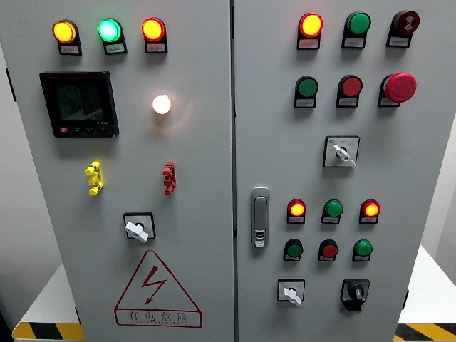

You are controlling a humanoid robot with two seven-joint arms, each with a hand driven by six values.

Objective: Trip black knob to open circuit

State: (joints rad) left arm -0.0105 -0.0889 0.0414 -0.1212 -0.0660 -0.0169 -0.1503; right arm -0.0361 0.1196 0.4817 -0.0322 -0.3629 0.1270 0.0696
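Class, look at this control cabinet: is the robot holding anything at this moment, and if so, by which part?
Nothing is held. Neither robot hand is in view, and the black knob at the lower right of the cabinet door stands untouched.

No part of the robot's own body shows in the head view: no arm, hand, casing, cable or marking comes in from the left, the right or the near edge. The grey cabinet front (pixel 206 142) fills the view. The yellow-and-black striped patches (pixel 46 331) at the near left and right corners seem to belong to the floor or a base rather than to the robot, though too little of them shows to be sure.
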